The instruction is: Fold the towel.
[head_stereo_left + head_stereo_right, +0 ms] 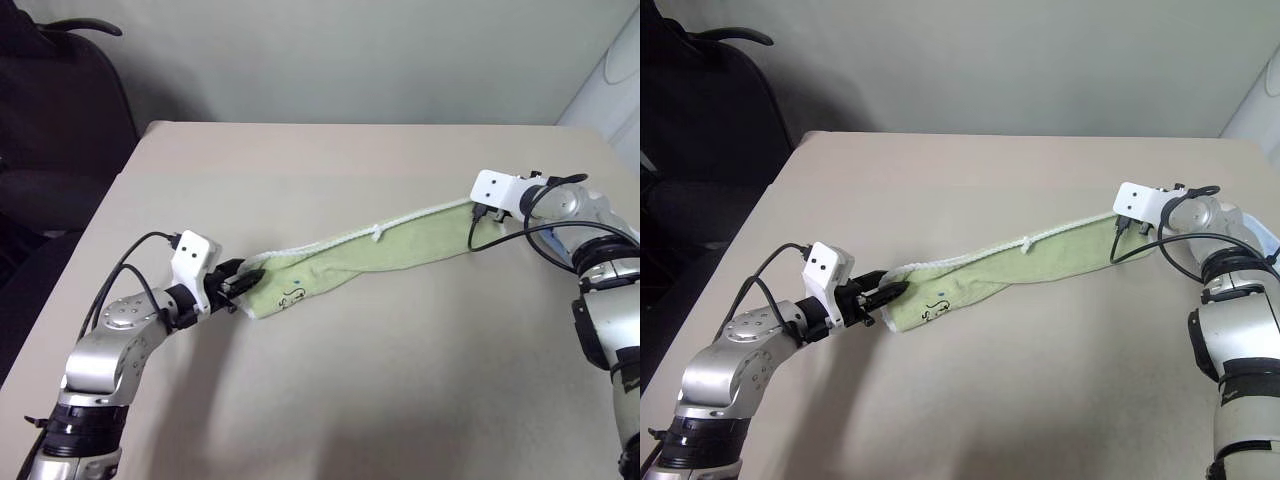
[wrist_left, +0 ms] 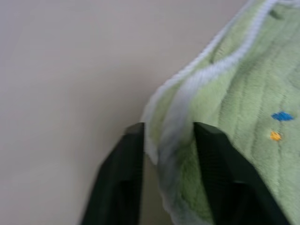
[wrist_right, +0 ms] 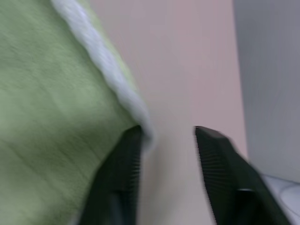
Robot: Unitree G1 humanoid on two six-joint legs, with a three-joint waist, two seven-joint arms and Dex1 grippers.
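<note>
The light green towel (image 1: 380, 255) lies on the tan table (image 1: 400, 390) as a long narrow band, folded lengthwise, with white edging along its far side and a small dark emblem (image 1: 291, 297) near its left end. My left gripper (image 2: 168, 136) is at that left end, open, and the towel's white edging lies loosely between its fingers. At the towel's right end is my right gripper (image 3: 168, 136), also open. The towel's corner rests against one finger (image 3: 124, 164), and bare table shows in the gap.
A black office chair (image 1: 50, 110) stands beyond the table's left side. A white object (image 1: 625, 70) sits past the far right corner. The table's left edge runs close to my left arm.
</note>
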